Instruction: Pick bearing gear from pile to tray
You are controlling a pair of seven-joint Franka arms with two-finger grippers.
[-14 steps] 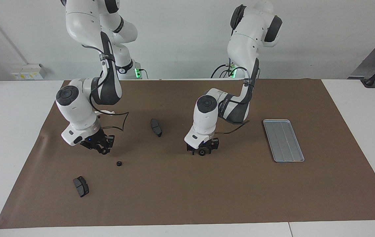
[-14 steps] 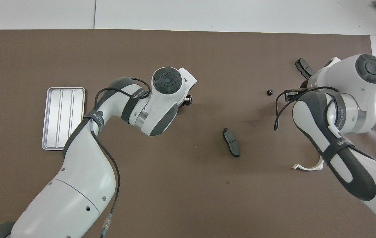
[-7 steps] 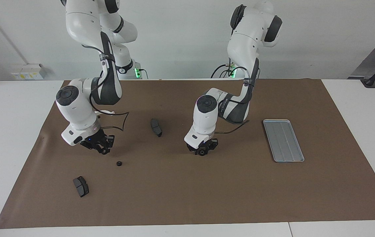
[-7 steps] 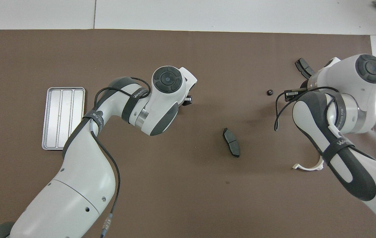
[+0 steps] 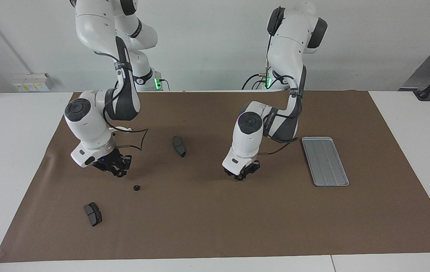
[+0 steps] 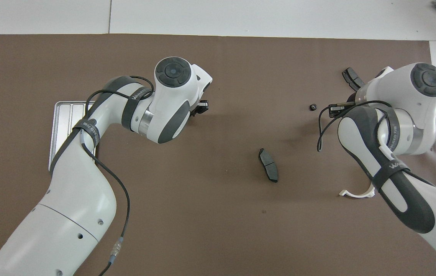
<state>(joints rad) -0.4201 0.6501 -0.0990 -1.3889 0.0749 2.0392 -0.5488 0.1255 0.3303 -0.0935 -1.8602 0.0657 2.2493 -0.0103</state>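
Note:
The silvery grooved tray (image 5: 325,161) lies toward the left arm's end of the mat; in the overhead view (image 6: 61,130) the left arm covers part of it. My left gripper (image 5: 242,175) hangs just above the mat beside the tray, shut on a tiny black gear that barely shows between the fingers; it is hidden in the overhead view (image 6: 202,107). Another black gear (image 5: 136,187) lies on the mat, seen from overhead (image 6: 312,107). My right gripper (image 5: 118,170) waits over the mat close to that gear, not touching it.
One dark brake pad (image 5: 179,146) lies mid-mat between the arms, another (image 5: 92,214) lies farther from the robots than the loose gear. The white half-ring bracket (image 6: 356,193) lies under the right arm, close to the robots.
My left gripper has risen slightly and moved toward the tray with the gear in it. The right arm has stayed still.

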